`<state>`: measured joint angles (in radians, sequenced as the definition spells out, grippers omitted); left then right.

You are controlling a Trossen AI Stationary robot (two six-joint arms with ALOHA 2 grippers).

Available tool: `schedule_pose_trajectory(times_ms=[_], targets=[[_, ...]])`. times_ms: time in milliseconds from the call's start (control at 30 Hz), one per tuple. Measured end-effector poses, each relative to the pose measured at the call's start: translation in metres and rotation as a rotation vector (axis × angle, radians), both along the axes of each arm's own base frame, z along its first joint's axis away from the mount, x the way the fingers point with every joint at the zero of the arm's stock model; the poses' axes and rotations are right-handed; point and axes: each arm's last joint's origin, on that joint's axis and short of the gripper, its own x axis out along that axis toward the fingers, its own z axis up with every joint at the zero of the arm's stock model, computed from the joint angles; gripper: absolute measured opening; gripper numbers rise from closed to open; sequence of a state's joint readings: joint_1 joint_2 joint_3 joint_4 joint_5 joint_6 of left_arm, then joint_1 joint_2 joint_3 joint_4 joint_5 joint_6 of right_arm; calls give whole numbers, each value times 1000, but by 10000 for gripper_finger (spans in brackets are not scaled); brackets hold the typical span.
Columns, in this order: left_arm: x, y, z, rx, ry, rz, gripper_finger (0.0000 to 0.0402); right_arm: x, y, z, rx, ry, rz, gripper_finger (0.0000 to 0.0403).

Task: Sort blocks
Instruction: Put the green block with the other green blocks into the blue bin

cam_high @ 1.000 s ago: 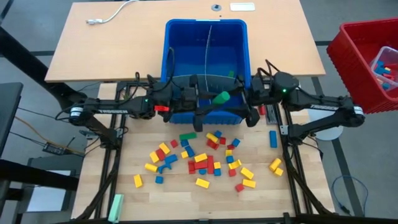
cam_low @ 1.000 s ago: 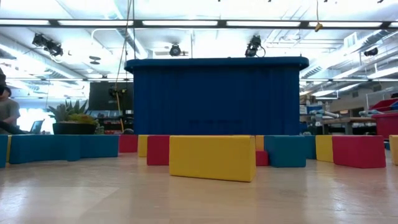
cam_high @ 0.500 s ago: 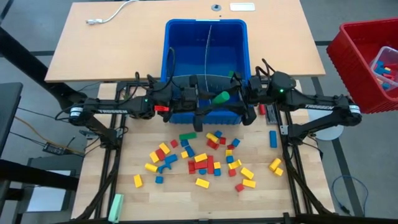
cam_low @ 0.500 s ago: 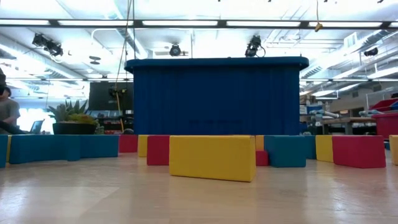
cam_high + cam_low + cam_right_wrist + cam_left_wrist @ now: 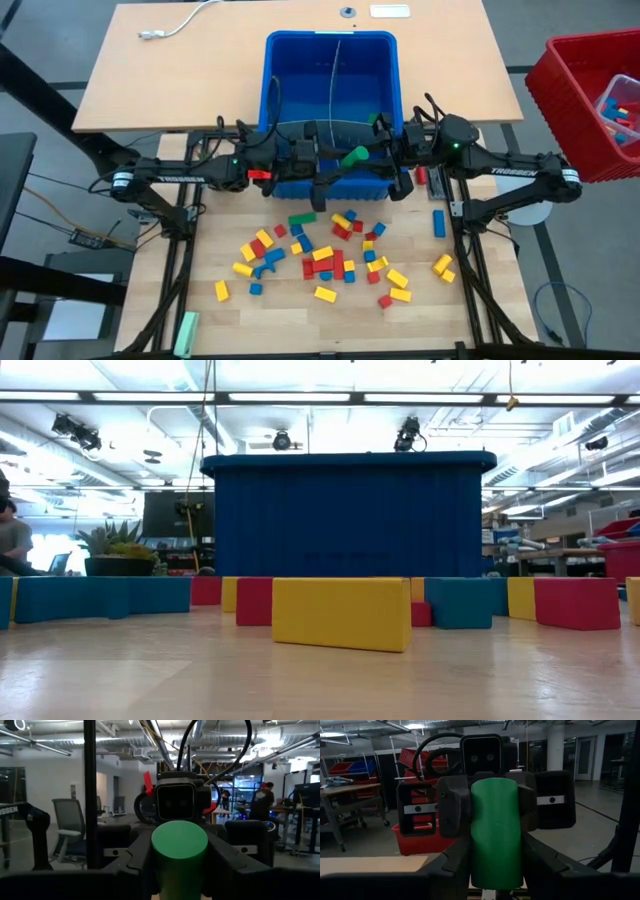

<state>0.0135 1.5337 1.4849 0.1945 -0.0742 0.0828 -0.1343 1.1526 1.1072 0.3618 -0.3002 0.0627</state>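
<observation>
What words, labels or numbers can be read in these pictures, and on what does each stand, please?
"TROSSEN": along the left arm, high view.
"TROSSEN": along the right arm, high view.
White stickers on the facing arm, left wrist view: too small to read.

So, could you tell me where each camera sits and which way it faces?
High: overhead, facing down on table; both arms show.
Low: table level, facing blocks and bin; no arm.
Left wrist: faces right hand; own fingers hold green cylinder.
Right wrist: faces left hand; own fingers flank it.
Both wrists share the cylinder.
</observation>
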Motion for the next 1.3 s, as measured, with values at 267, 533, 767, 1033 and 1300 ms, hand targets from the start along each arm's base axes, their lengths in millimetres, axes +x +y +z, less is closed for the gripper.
schedule_pose_trajectory(times_ms=[267,533,767,1033,1300], targets=[[-4,2,3,32,11,80,189,0,-1,-1,23,8,-28,125],[-42,7,17,85,126,270,224,-7,-18,1,30,26,-134,124],[-71,10,13,92,327,389,223,-12,-49,-8,36,110,-349,124],[-77,10,2,37,436,396,223,-20,-105,-39,-9,378,-796,125],[-77,5,0,-7,438,369,223,-28,-168,-71,125,507,-1011,127]])
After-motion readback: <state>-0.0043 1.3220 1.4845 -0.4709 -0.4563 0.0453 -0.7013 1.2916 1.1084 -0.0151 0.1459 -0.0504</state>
